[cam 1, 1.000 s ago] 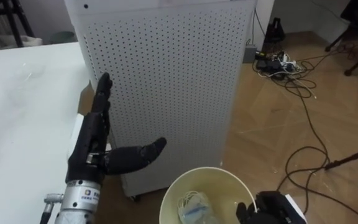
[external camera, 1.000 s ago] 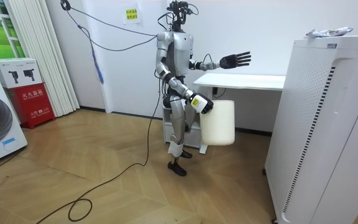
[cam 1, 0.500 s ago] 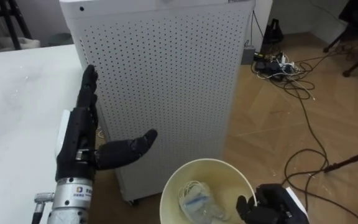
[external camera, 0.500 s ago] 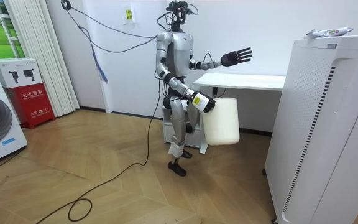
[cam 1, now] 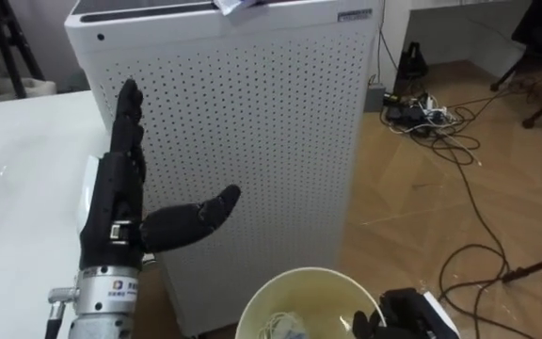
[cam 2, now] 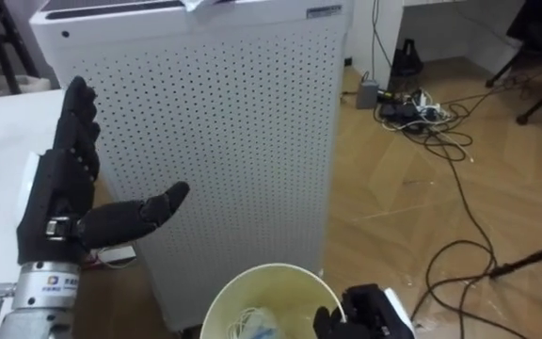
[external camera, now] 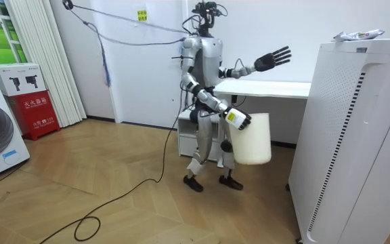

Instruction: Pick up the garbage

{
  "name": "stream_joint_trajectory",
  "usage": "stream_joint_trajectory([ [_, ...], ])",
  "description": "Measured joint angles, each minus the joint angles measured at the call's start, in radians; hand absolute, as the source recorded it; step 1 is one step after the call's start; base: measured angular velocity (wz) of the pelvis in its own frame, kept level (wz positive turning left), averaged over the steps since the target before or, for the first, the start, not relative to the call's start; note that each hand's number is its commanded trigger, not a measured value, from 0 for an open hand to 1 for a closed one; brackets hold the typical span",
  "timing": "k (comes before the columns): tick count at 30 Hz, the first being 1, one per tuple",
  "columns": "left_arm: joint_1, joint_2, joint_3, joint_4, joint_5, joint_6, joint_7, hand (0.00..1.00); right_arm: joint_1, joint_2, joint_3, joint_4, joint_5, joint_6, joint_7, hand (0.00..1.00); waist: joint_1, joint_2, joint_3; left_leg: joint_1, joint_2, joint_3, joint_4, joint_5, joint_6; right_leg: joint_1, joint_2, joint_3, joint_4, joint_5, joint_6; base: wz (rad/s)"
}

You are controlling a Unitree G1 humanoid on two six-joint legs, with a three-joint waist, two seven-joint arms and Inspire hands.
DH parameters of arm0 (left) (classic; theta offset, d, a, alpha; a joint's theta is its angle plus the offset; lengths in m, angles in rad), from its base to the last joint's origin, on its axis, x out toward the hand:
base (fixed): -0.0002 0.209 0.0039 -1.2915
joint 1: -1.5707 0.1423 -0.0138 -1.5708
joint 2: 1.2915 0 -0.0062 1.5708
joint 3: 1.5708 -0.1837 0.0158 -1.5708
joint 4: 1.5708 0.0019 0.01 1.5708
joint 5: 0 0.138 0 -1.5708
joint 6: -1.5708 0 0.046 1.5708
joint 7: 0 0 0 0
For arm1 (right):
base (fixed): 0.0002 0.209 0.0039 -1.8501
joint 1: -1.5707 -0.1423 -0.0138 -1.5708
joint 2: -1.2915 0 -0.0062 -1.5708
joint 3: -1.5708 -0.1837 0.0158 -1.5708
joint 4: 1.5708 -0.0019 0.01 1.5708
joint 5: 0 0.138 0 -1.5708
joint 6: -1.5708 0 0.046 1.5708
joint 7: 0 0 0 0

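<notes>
Robot stands on the wood floor (external camera: 114, 196) between the white table (cam 1: 17, 188) on its left and a tall white perforated cabinet (cam 1: 271, 122) ahead, feet apart, body turned toward the cabinet at the room view's right.

Left hand (cam 1: 111, 217) raised in front of the cabinet's near left corner, above the table edge. Fingers straight and pointing up, thumb stuck out to the right, nothing in it. Not touching the cabinet as far as the eye views show.

Right hand (cam 1: 403, 318) low at the near right, dark fingers curled over the rim of a cream bin (cam 1: 332, 282). Grip looks closed on the rim, though the hand is cut by the frame edge. In the room view the bin hangs at the robot's hip on that arm.

Inside the bin: pale rubbish (cam 1: 283, 328) at the bottom, too little of it visible to name.

Crumpled wrapper (external camera: 357, 34) lies on the cabinet's top, at its near edge, well above and beyond the left hand.

Tangle of cables (cam 1: 422, 99) on the floor, far right of the cabinet
</notes>
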Motion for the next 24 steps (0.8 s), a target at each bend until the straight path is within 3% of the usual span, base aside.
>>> stream_joint_trajectory([
  [1,-0.001,-0.002,-0.001,0.000,0.003,0.000,-0.001,0.00,0.000,-0.002,0.000,0.000,0.006,0.000,-0.002,1.00,0.000,-0.007,0.0004,0.000,-0.020,0.008,0.045,-0.041,0.013,0.021,-0.026,-0.008,0.006,-0.020,0.019,-0.13],
  [3,-0.018,-0.003,-0.003,0.000,0.007,0.000,-0.002,0.00,-0.010,-0.003,0.000,0.000,0.005,0.000,-0.003,1.00,0.000,-0.016,0.0051,0.001,-0.038,0.023,0.101,-0.103,0.028,0.033,-0.064,-0.036,0.051,-0.040,0.046,0.04],
  [4,-0.024,-0.003,-0.004,0.000,0.007,-0.001,-0.006,0.00,-0.014,-0.001,0.000,0.000,0.004,0.000,-0.004,1.00,0.000,-0.018,0.0063,0.003,-0.046,0.029,0.129,-0.142,0.035,0.029,-0.085,-0.045,0.115,-0.043,0.051,0.05],
  [5,-0.024,-0.002,-0.004,0.000,0.001,-0.001,-0.010,0.00,-0.016,0.001,0.001,0.000,0.005,0.000,-0.004,1.00,0.000,-0.021,0.0076,0.008,-0.052,0.029,0.142,-0.160,0.040,0.024,-0.093,-0.050,0.153,-0.040,0.056,0.10],
  [6,-0.023,-0.001,-0.008,0.000,-0.010,-0.001,-0.016,0.00,-0.016,0.006,0.002,0.000,0.005,0.000,-0.004,1.00,-0.001,-0.026,0.0096,0.020,-0.065,0.030,0.163,-0.191,0.049,-0.003,-0.117,-0.054,0.254,-0.021,0.084,0.14],
  [7,-0.025,0.000,-0.019,0.000,-0.012,-0.001,-0.014,0.00,-0.017,0.007,0.002,0.000,0.005,0.000,-0.007,1.00,0.000,-0.027,0.0100,0.030,-0.075,0.028,0.182,-0.219,0.058,-0.034,-0.136,-0.052,0.347,0.018,0.092,0.16],
  [8,-0.025,0.000,-0.025,0.000,-0.012,-0.001,-0.014,0.00,-0.018,0.007,0.002,0.000,0.007,0.000,-0.008,1.00,0.000,-0.026,0.0098,0.036,-0.078,0.027,0.189,-0.231,0.063,-0.049,-0.143,-0.051,0.386,0.042,0.091,0.10],
  [10,-0.028,0.002,-0.038,0.000,-0.009,0.000,-0.009,0.00,-0.018,0.010,0.002,0.000,0.012,0.000,-0.008,1.00,0.001,-0.018,0.0095,0.064,-0.078,0.016,0.192,-0.265,0.072,-0.103,-0.149,-0.043,0.500,0.164,0.091,0.05],
  [12,-0.041,0.003,-0.041,0.000,-0.010,0.001,0.002,0.00,-0.025,0.012,0.002,-0.002,0.015,0.000,-0.007,1.00,0.004,-0.009,0.0111,0.081,-0.074,0.002,0.180,-0.278,0.075,-0.152,-0.153,-0.052,0.549,0.173,0.092,0.02],
  [13,-0.040,0.003,-0.044,-0.001,-0.011,-0.005,0.003,0.00,-0.025,0.011,0.002,-0.002,0.015,0.000,-0.006,1.00,0.004,-0.003,0.0126,0.104,-0.071,0.001,0.157,-0.279,0.075,-0.186,-0.150,-0.054,0.549,0.144,0.084,0.00],
  [15,-0.021,0.001,-0.069,-0.002,-0.011,-0.023,0.001,0.00,-0.025,0.006,0.004,-0.002,0.015,0.000,-0.009,1.00,0.022,0.002,0.0145,0.133,-0.063,-0.001,0.128,-0.279,0.075,-0.238,-0.137,-0.055,0.502,0.114,0.074,0.02],
  [17,-0.010,0.003,-0.078,-0.007,-0.010,-0.033,-0.001,0.00,-0.024,0.006,0.010,-0.001,0.013,0.001,-0.015,1.00,0.025,0.005,0.0160,0.145,-0.056,-0.019,0.121,-0.282,0.069,-0.249,-0.121,-0.067,0.344,0.106,0.076,0.18],
  [19,0.006,0.001,-0.079,-0.007,-0.002,-0.038,0.003,0.00,-0.025,0.003,0.016,0.000,-0.008,0.002,-0.018,1.00,0.021,0.010,0.0149,0.157,-0.055,-0.042,0.117,-0.285,0.054,-0.221,-0.101,-0.083,0.102,0.146,0.070,0.27],
  [21,0.012,0.006,-0.079,-0.012,0.021,-0.029,0.006,0.00,-0.026,0.007,0.017,-0.001,-0.018,0.002,-0.004,1.00,0.014,0.023,0.0089,0.165,-0.041,-0.064,0.094,-0.273,0.040,-0.190,-0.070,-0.087,0.035,0.173,0.061,0.17],
  [24,0.014,0.013,-0.073,-0.020,0.081,-0.004,0.021,0.00,-0.032,0.012,0.032,-0.001,-0.014,0.002,0.017,1.00,0.030,0.023,0.0096,0.190,-0.007,-0.070,0.053,-0.255,0.019,-0.138,-0.022,-0.082,-0.063,0.220,0.042,-0.06],
])
